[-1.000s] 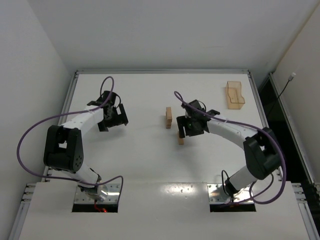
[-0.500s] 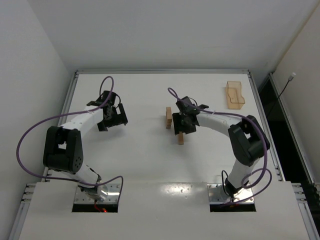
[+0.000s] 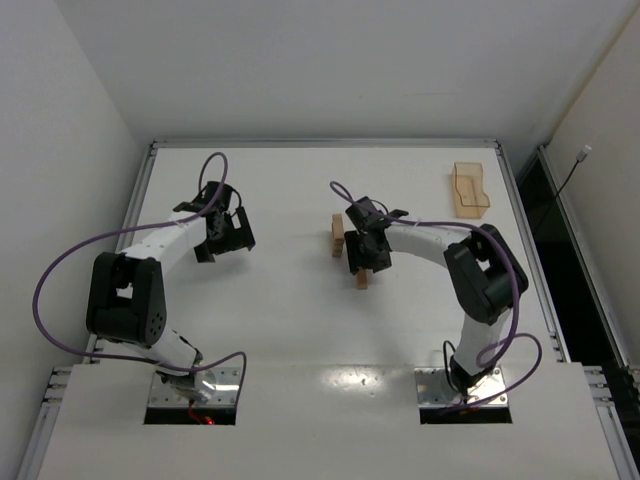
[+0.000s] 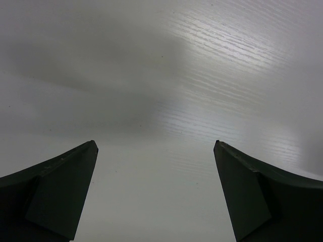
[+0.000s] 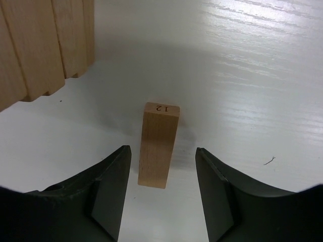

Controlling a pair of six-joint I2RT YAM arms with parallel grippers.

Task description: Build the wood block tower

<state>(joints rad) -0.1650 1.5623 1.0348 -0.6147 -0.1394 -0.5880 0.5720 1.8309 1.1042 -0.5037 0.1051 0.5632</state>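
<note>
The wood block tower [image 3: 338,236] is a short stack of light-tan blocks mid-table; its side shows at the upper left of the right wrist view [image 5: 40,45]. A loose wooden block [image 3: 362,279] lies on the table just to its near right. In the right wrist view this block [image 5: 159,143] is marked "12" on its far end. My right gripper [image 5: 162,149] is open, its fingertips either side of the block's near end without touching it; from above it [image 3: 365,262] sits over the block. My left gripper [image 3: 228,233] is open and empty over bare table [image 4: 155,143].
A shallow translucent tan tray [image 3: 469,190] stands at the back right of the table. The white table [image 3: 300,320] has a raised rim at the back and sides. A purple cable loops over each arm.
My right gripper has moved left, nearer the tower, and now sits over the loose block. The block and tower have not moved. The left arm has not moved.
</note>
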